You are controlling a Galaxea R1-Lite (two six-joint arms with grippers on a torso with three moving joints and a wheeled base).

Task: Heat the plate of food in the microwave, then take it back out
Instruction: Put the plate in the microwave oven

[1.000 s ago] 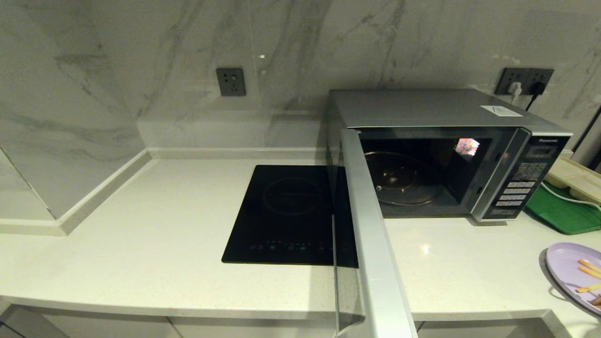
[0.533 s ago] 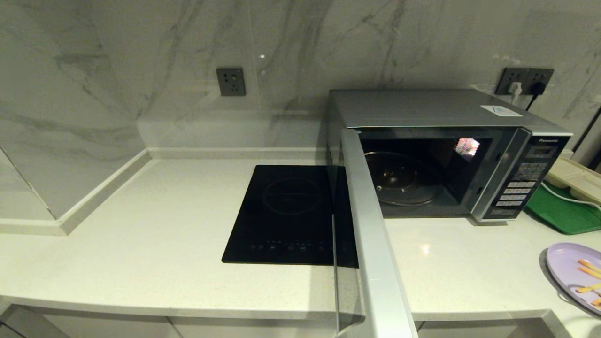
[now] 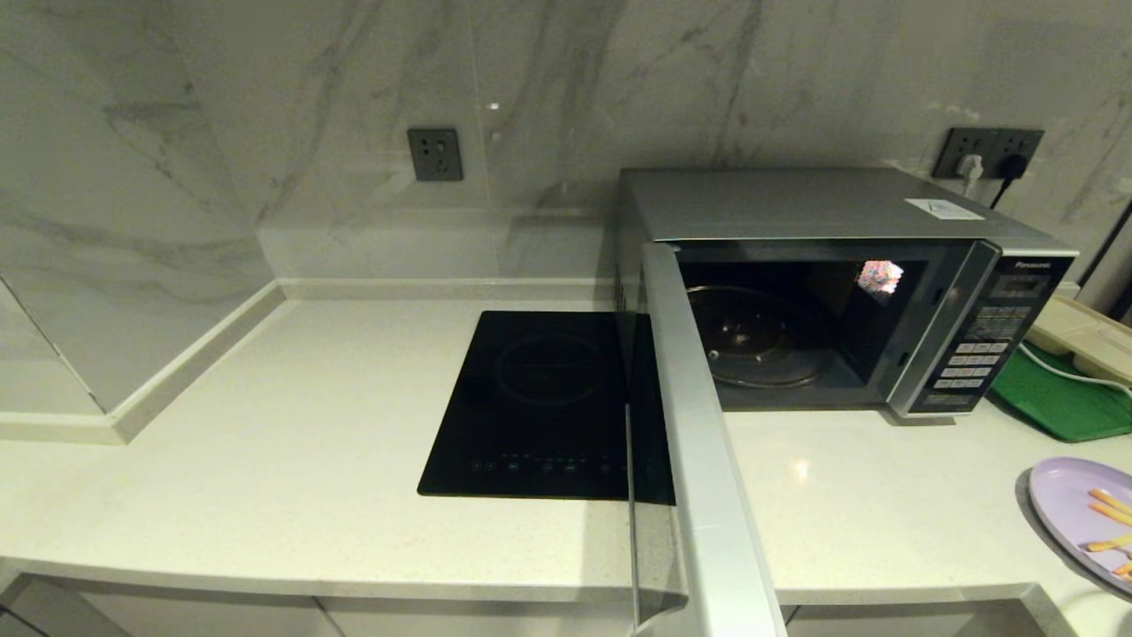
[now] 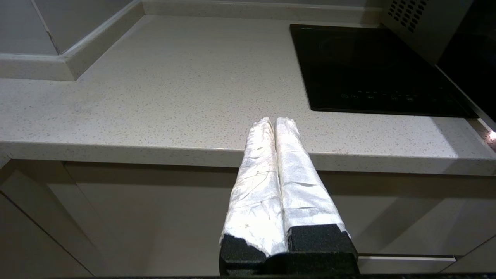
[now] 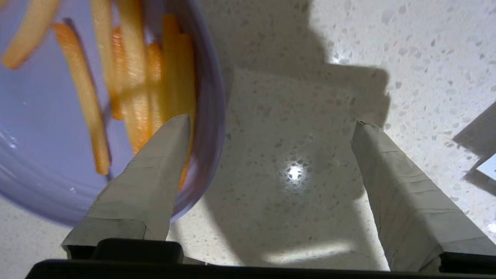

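Note:
The pale lilac plate of food [image 3: 1079, 509] lies on the white counter at the far right, cut by the picture's edge, with orange-yellow fries [image 5: 131, 77] on it. The silver microwave [image 3: 840, 212] stands behind it with its door [image 3: 699, 442] swung wide toward me and its glass turntable [image 3: 752, 336] bare. My right gripper [image 5: 270, 121] shows only in its wrist view, open and holding nothing. One finger [image 5: 147, 186] hangs over the plate's [image 5: 38, 135] rim, the other over bare counter. My left gripper [image 4: 274, 120] is shut and empty, parked above counter height before the counter's front edge.
A flat black induction hob [image 3: 548, 398] lies left of the open door. A green tray [image 3: 1061, 402] with a cream object [image 3: 1083, 336] on it sits right of the microwave. Wall sockets [image 3: 986, 150] are behind, and a marble side panel [image 3: 133, 265] closes the left.
The shadow beside the plate's near edge has shifted slightly. Plate, microwave and open door stand where they were.

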